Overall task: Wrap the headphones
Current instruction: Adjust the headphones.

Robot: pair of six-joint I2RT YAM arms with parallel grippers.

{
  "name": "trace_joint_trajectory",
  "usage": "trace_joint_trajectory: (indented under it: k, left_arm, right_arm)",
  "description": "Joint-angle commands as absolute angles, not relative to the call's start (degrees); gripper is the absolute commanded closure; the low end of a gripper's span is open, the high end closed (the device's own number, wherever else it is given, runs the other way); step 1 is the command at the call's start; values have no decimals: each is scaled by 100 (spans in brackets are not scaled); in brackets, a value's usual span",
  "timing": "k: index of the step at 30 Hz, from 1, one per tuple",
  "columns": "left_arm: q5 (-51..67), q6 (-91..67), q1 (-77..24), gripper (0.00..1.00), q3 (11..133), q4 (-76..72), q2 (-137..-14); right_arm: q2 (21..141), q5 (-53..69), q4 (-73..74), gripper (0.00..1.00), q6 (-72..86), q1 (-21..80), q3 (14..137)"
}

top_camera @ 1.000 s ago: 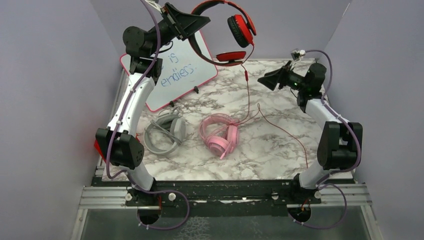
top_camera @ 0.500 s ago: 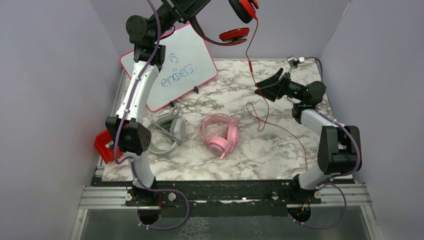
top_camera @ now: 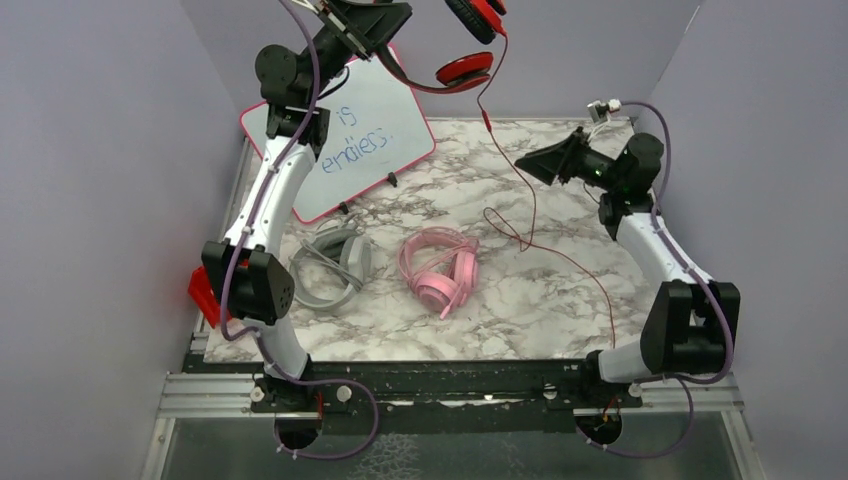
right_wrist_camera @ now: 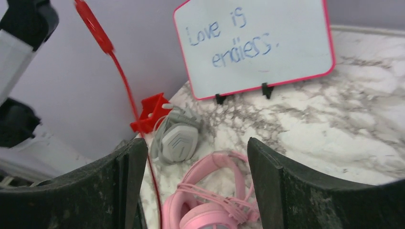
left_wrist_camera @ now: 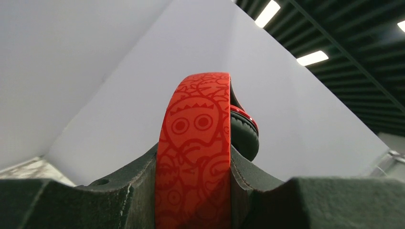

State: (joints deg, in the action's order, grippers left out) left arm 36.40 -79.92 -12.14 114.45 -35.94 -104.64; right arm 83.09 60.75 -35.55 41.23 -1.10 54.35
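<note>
The red-and-black headphones hang high above the back of the table. My left gripper is shut on their patterned red headband. A thin red cable drops from them to the marble table and trails to the front right. My right gripper hovers open beside that cable. In the right wrist view the cable runs just inside its left finger, held by nothing. The pink headphones, cable wrapped round them, and the grey headphones lie mid-table.
A pink-framed whiteboard with blue writing leans at the back left. A red bin sits at the table's left edge, beside the left arm. Purple walls close in three sides.
The left arm has shifted the red headphones a little at about the same height, the cable still trailing on the table. The right gripper dipped toward the cable, then came back up a little.
</note>
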Motion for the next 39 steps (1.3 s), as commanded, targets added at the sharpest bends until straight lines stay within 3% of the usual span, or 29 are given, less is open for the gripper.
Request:
trace_joint_trajectory:
  k: [1, 3, 8, 10, 13, 16, 18, 29, 33, 39]
  left_arm:
    - [2577, -7356, -1257, 100, 10192, -3705, -9316]
    - [2317, -7241, -1257, 100, 9557, -3679, -8967]
    - [2374, -7199, -1449, 100, 8702, -3670, -8771]
    - [2321, -7191, -1512, 100, 8450, -3666, -8762]
    - [1870, -6670, -1733, 100, 8197, -3666, -8630]
    - [1474, -6396, -1982, 100, 8040, -3744, -8624]
    - [1282, -6461, -2118, 100, 7852, -4055, -8682]
    - [535, -7466, -2576, 100, 6600, -6007, -9341]
    - [436, -7298, -2645, 100, 6474, -6197, -9614]
    - [-31, -6542, -2799, 100, 5986, -6158, -9919]
  right_arm:
    - [7914, 5033, -1558, 18, 3106, -123, 6292]
    - [7823, 4515, -804, 17, 2662, -119, 6752]
    - [7768, 5643, -1108, 17, 2185, 304, 7103]
    - [7871, 5309, -518, 17, 1955, 552, 7508]
    - [8088, 4723, -238, 19, 3719, 599, 7645]
    - [8002, 5101, -2840, 22, 5916, 968, 6359]
    - [8017, 4931, -3742, 23, 6460, 1267, 5954]
    - [7445, 3003, -4477, 17, 6939, 1834, 5047]
    - [7082, 2789, -3348, 15, 6183, 1829, 5079]
    - [6144, 770, -1039, 9, 4433, 1811, 4904]
